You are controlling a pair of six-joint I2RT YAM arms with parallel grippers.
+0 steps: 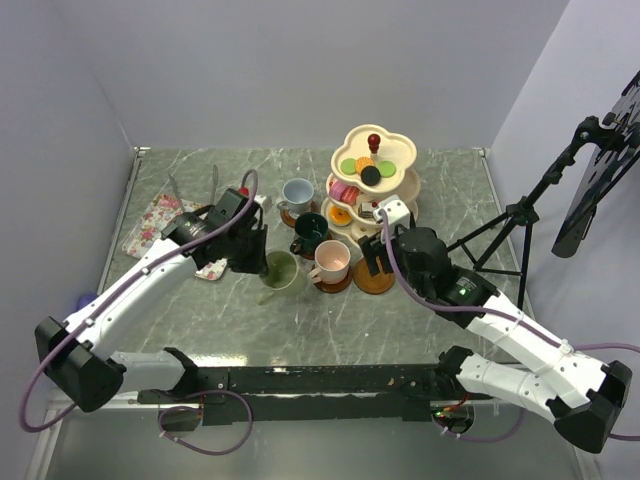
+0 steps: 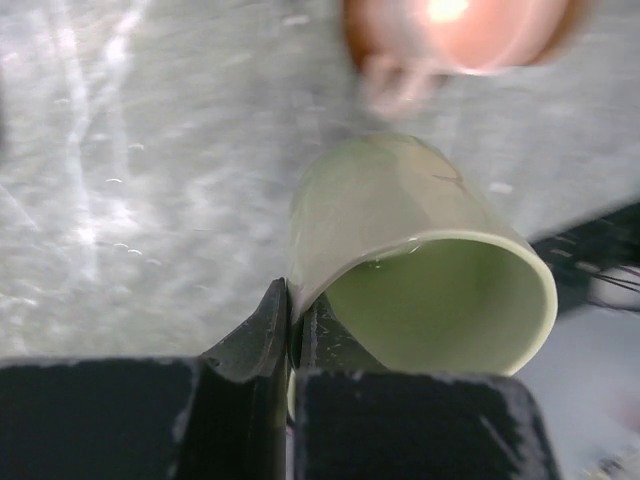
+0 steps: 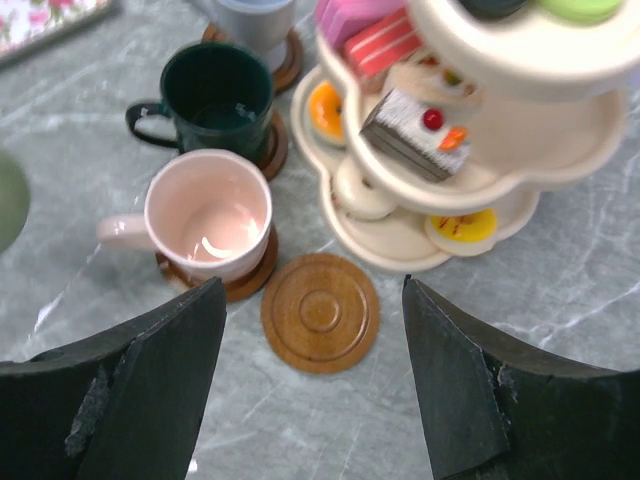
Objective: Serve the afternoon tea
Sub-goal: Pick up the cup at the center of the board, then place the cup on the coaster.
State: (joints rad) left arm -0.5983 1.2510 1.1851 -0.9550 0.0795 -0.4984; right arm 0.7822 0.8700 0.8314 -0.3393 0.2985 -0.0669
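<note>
Cream three-tier scalloped stand [image 1: 372, 175], laden with small cakes [image 1: 365, 168], is standing just right of centre, towards the back of the grey marble table [image 1: 200, 320]. The left gripper [image 2: 290, 330] is pinching one wall of the pale green ceramic mug [image 2: 420, 250], tilting it left of the stand; so thin a grip is risking a slip. The right gripper [image 3: 312, 295] is hanging wide open over the bare brown round wooden saucer [image 3: 320, 325].
</note>
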